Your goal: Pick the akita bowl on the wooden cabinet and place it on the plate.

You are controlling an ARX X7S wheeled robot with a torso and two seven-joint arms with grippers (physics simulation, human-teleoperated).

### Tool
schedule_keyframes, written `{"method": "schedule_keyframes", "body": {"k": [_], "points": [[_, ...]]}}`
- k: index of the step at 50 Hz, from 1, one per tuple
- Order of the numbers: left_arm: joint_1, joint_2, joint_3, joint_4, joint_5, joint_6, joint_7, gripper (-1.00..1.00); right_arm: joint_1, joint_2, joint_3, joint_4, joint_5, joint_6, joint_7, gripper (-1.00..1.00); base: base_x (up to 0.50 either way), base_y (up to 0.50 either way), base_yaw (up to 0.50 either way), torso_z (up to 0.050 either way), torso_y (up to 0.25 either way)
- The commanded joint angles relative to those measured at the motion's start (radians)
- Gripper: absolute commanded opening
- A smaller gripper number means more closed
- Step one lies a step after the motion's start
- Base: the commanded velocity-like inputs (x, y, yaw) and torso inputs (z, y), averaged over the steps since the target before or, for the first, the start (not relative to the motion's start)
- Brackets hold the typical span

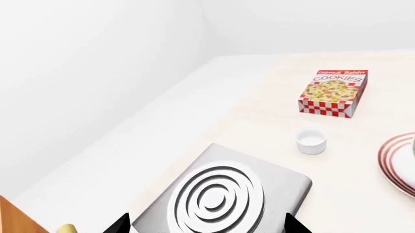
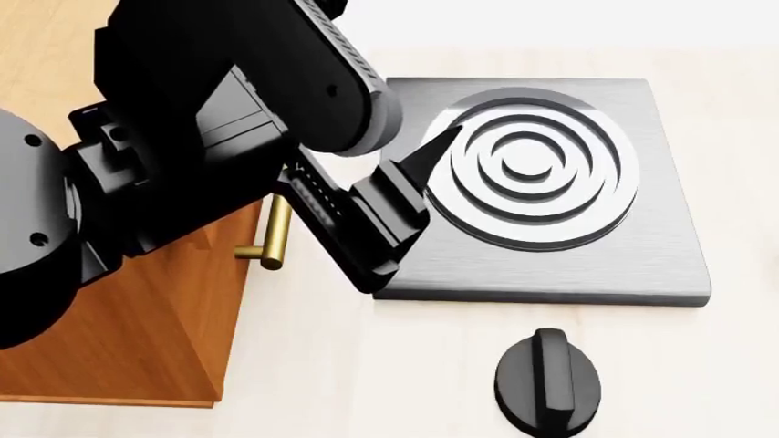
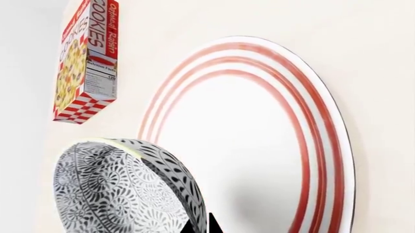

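- Left gripper (image 1: 206, 224): empty, jaws spread wide, only two dark fingertips showing at the edge of the left wrist view; idle over the grey stove (image 1: 224, 194), which lies directly beneath and between the jaws.
- Beyond those jaws: small plain white cup (image 1: 310, 141), then the cookie box (image 1: 333, 92) further out; red-ringed plate (image 1: 397, 162) off to one side, only its rim visible.
- Wooden cabinet (image 2: 146, 338): behind the left arm in the head view, brass handle (image 2: 274, 233) showing; no bowl seen on the visible part of it.
- Black knob (image 2: 549, 381): on the pale counter near the stove, well clear of either gripper.
- Right gripper (image 3: 201, 226): jaws closed to a narrow gap on the rim of the akita bowl (image 3: 123, 189), wall pinched between the tips, bowl tipped so its speckled side faces the camera.
- Plate just beyond the jaws in the right wrist view, bowl seemingly held over its near part; contact with the plate not discernible.
- Progress, as a judgement: pick done, carry to the plate largely done; left to do: level the bowl, lower near the plate's middle, release, withdraw.
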Motion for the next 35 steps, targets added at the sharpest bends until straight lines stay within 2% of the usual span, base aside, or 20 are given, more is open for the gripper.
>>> {"method": "schedule_keyframes", "body": {"k": [1, 30, 31, 35], "points": [[0.003, -0.002, 0.005, -0.002, 0.005, 0.004, 0.003, 1.00, 0.017, 0.002, -0.004, 0.024, -0.018, 0.016, -0.009, -1.00, 0.00, 0.00, 0.00, 0.000, 0.000], [0.014, -0.005, 0.018, -0.006, 0.014, 0.017, 0.011, 1.00, 0.034, -0.001, -0.020, 0.059, -0.039, 0.026, -0.015, -1.00, 0.00, 0.00, 0.00, 0.000, 0.000], [0.012, -0.006, 0.017, -0.005, 0.012, 0.016, 0.010, 1.00, 0.033, 0.001, -0.019, 0.054, -0.043, 0.026, -0.016, 1.00, 0.00, 0.00, 0.00, 0.000, 0.000], [0.012, -0.005, 0.017, -0.003, 0.010, 0.017, 0.009, 1.00, 0.033, 0.003, -0.022, 0.047, -0.053, 0.025, -0.016, 1.00, 0.00, 0.00, 0.00, 0.000, 0.000]]}}
